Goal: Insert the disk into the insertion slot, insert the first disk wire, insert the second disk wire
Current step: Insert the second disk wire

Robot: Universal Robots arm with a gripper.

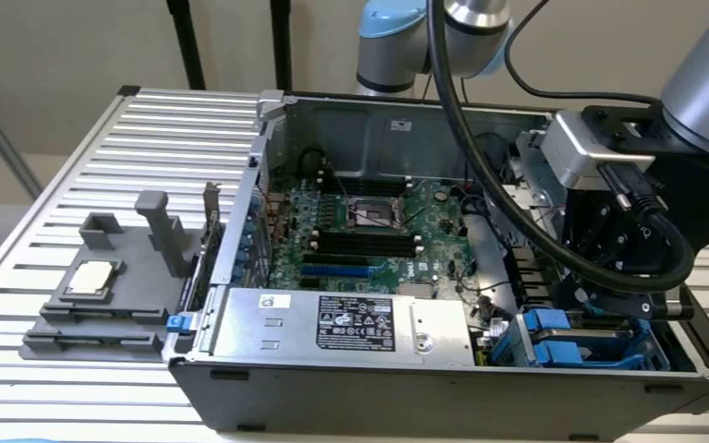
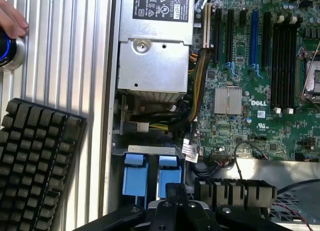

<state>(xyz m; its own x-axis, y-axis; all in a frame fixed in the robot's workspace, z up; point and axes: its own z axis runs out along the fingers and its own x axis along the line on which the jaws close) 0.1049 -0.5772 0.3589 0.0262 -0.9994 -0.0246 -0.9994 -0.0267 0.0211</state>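
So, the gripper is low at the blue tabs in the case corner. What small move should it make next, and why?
Probably a short, slow push straight into the insertion slot. The gripper is shut and sits right at the blue tabs. It grips nothing, and the push should be gentle.

Inside the open grey metal computer case (image 1: 330, 115), the silver power-supply box (image 1: 342, 325) sits beside the green motherboard (image 1: 367, 231), blue-railed insertion slot (image 1: 576, 346) at the exterior view's right.

The insertion slot (image 1: 582, 346) is largely in plain view in front of the arm in the exterior view; a hand (image 2: 12, 18) and a black keyboard (image 2: 35, 161) are cut off by the wrist view's edge
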